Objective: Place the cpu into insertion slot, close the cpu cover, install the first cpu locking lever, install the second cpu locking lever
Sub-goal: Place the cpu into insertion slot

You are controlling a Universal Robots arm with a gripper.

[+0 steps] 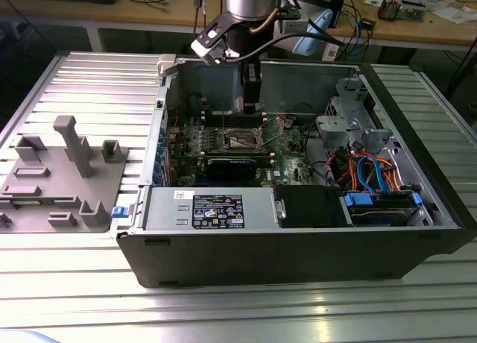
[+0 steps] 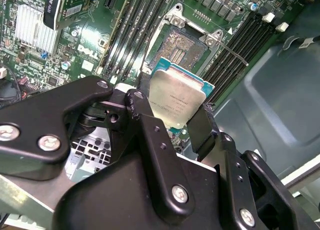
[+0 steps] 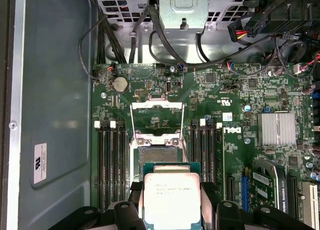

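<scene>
Tool (image 2: 172, 117) clamped on the cpu (image 2: 176, 97): black fingers (image 2: 142, 120) grip 2 opposite edges, silver-grey top facing the cams in both wrist views. Cpu hangs in the air over the green board (image 3: 225, 105), apart from the insertion slot (image 3: 159, 157) and not yet seated. Slot is bare w/ contact field showing, just past the chip's far edge in the first wrist view. Cpu cover (image 3: 156, 105) is flipped up off the slot, on the slot's side away from the tool. Thin wire lever (image 2: 232, 52) runs beside the slot in the second wrist view. In the exterior view the open pc case (image 1: 298, 235) lies on the ribbed metal bench (image 1: 74, 298), approx mid-bench, w/ the arm reaching down inside near the case's rear wall. Psu box (image 1: 168, 209) sits along the case's near wall. Grey plastic fixture (image 1: 59, 171) sits by the bench edge at the exterior view's left, close beside the case.
</scene>
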